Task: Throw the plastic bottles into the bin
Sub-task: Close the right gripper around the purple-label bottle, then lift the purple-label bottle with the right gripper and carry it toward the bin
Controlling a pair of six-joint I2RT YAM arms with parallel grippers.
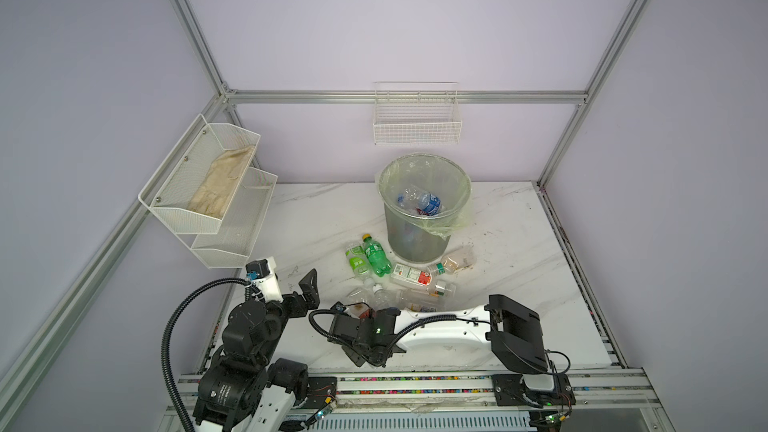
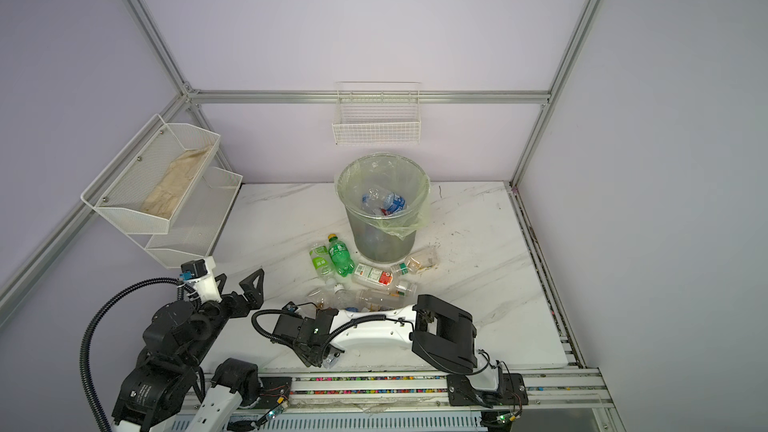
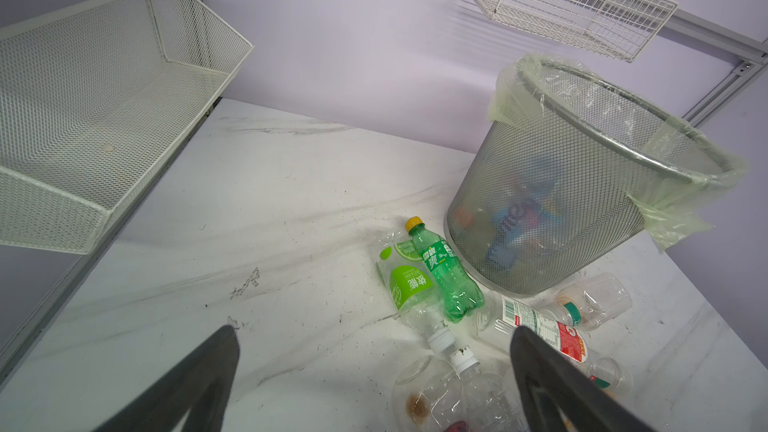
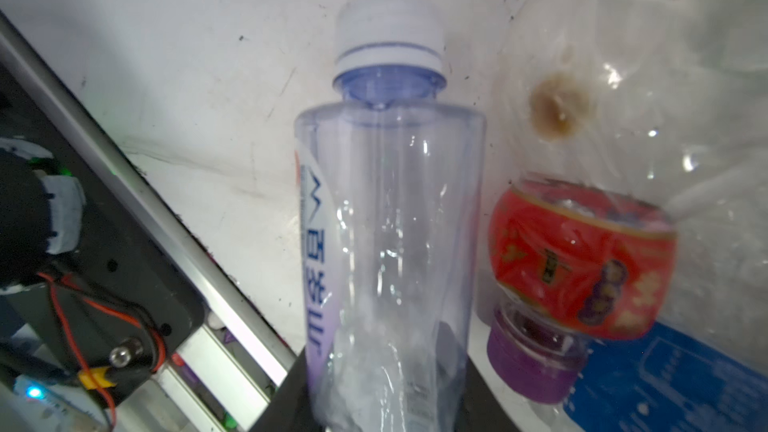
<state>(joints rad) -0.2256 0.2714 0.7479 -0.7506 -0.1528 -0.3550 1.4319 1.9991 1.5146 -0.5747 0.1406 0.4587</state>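
My right gripper (image 4: 386, 409) is shut on a clear bottle with a white cap (image 4: 390, 222), low by the table's front edge; its jaws press both sides of the crumpled body. In both top views that gripper (image 1: 365, 357) (image 2: 320, 357) lies left of the middle. Several plastic bottles lie before the bin (image 1: 415, 238) (image 3: 561, 201): a green one (image 1: 376, 255) (image 3: 446, 272), a lime-labelled one (image 1: 356, 261) and a red-and-white-labelled one (image 1: 411, 275). A blue-labelled bottle (image 1: 428, 201) lies inside the bin. My left gripper (image 3: 374, 367) (image 2: 237, 288) hangs open and empty, left of the pile.
A red-labelled bottle with a purple cap (image 4: 577, 268) lies right beside the held one. White mesh shelves (image 1: 216, 184) hang on the left wall, the upper one holding a cloth, and a white wire basket (image 1: 417, 126) hangs on the back wall. An aluminium rail (image 1: 415, 384) runs along the table's front edge.
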